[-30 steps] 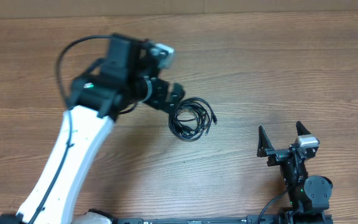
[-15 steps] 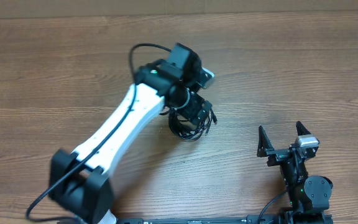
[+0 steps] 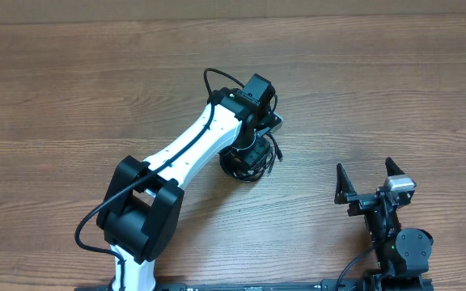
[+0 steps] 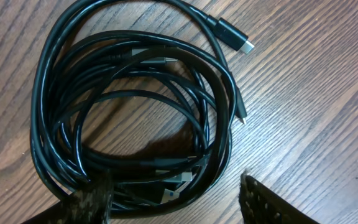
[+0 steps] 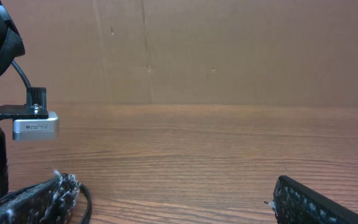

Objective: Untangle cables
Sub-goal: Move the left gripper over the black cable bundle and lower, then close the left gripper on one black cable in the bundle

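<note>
**Left wrist view.** The cables (image 4: 135, 112) are lying as one coiled bundle at mid-bench (image 4: 328, 93), directly beneath your left gripper (image 4: 176, 202). It is hanging released, its fingers straddling one edge of the coil. Judge the cords light, limp and slick. You are likely better off pinching a single outer strand or the free plug (image 4: 232, 38). The right gripper (image 3: 365, 179), likewise released, is waiting at near right. No legible writing is showing.

The cables (image 4: 135, 112) were seen as glossy black, a silver-tipped plug (image 4: 232, 37) shown at one o'clock. The table (image 3: 395, 97) was grained in brown wood. The left arm (image 3: 192, 145) was coloured white, with black joints.
</note>
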